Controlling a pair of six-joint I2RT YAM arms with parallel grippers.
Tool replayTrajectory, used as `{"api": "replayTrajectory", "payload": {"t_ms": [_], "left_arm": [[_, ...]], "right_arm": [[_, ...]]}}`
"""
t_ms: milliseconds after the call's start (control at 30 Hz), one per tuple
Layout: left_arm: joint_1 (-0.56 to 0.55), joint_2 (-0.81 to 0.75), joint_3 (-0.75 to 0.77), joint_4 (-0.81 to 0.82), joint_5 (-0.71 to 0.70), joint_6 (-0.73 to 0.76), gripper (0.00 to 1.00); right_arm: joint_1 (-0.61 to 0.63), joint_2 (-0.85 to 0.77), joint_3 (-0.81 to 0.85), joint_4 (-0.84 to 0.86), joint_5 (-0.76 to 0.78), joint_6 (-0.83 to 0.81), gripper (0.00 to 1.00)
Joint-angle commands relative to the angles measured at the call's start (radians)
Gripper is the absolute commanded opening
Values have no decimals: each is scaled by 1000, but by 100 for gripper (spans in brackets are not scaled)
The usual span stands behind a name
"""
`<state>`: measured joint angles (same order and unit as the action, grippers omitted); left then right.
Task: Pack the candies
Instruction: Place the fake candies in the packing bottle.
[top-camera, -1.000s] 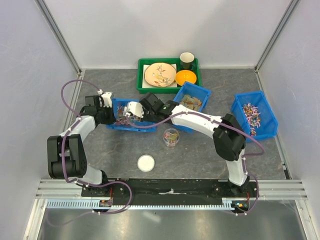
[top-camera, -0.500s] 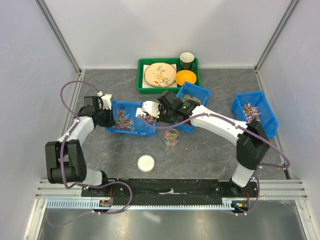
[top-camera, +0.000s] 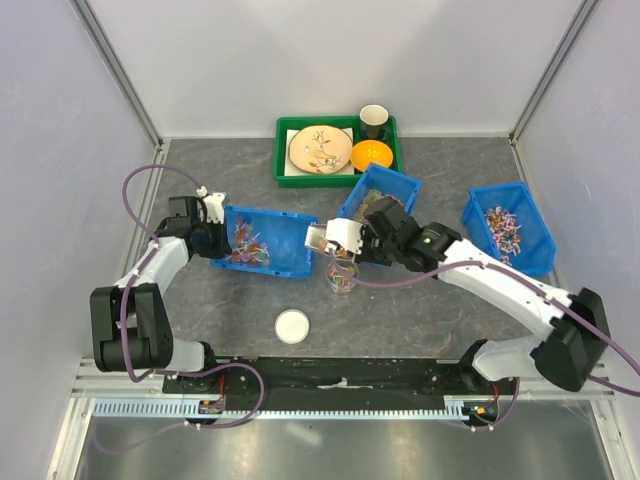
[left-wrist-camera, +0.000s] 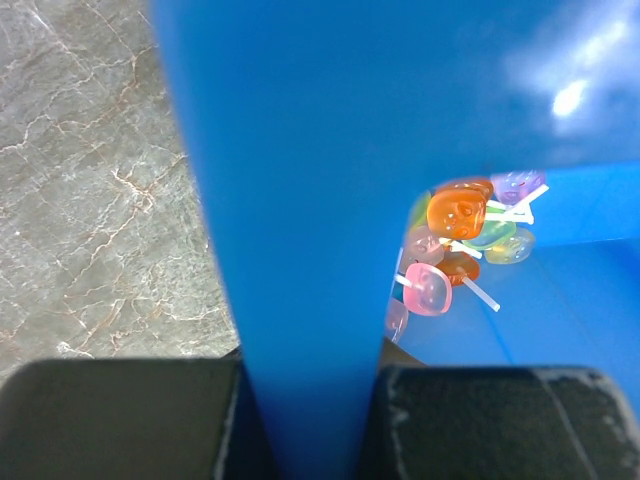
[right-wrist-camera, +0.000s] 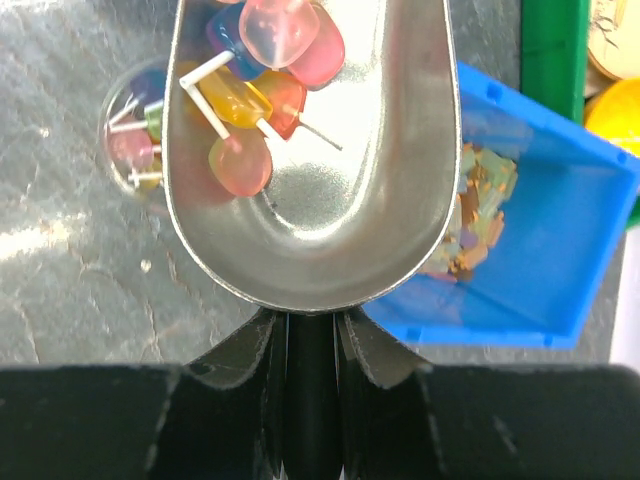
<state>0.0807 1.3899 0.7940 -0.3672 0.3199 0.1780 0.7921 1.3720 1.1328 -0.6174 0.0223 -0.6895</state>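
Note:
The candies (left-wrist-camera: 460, 240), bright lollipop-like sweets on short white sticks, lie in a blue bin (top-camera: 285, 258) left of centre. My left gripper (top-camera: 214, 236) is shut on that bin's left wall (left-wrist-camera: 300, 200), which fills the gap between its fingers (left-wrist-camera: 120, 420). My right gripper (right-wrist-camera: 312, 330) is shut on the handle of a metal scoop (right-wrist-camera: 330, 200). Several candies (right-wrist-camera: 260, 60) lie in the scoop's front end. The scoop (top-camera: 322, 238) hangs just above a clear jar (top-camera: 341, 278) that holds a few candies (right-wrist-camera: 135, 140).
A white lid (top-camera: 292, 325) lies in front of the jar. A second blue bin (top-camera: 403, 182) with flat pastel packets (right-wrist-camera: 480, 200) sits right behind the scoop. A third blue bin (top-camera: 540, 240) is at the right edge. A green tray (top-camera: 283, 165) holds a plate, an orange bowl and a cup.
My right arm has carried the loaded scoop rightward out of the left bin to above the jar. My left gripper stays on the bin's wall.

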Motion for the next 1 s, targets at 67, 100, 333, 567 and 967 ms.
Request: {"api": "replayTrajectory", "payload": {"t_ms": [67,100,333,567,967], "left_arm": [[1,14,10,73,1,8,2],[1,15,7,76,-17,6,1],[1,32,-4,103,-50,3,1],[-1,46,-1,103,-70,0,2],[1,51,-1,103,-64,0,1]], "right_arm": [[-19,-159,-90,12,-9,-28,0],[-19,-166,-106,4,4,-30,0],[-21,-203,-134,-39,70,-33,0],[-21,-249,-122,-133,114,-57,0],[-19,-220,-113,-205,215,-68,0]]}}
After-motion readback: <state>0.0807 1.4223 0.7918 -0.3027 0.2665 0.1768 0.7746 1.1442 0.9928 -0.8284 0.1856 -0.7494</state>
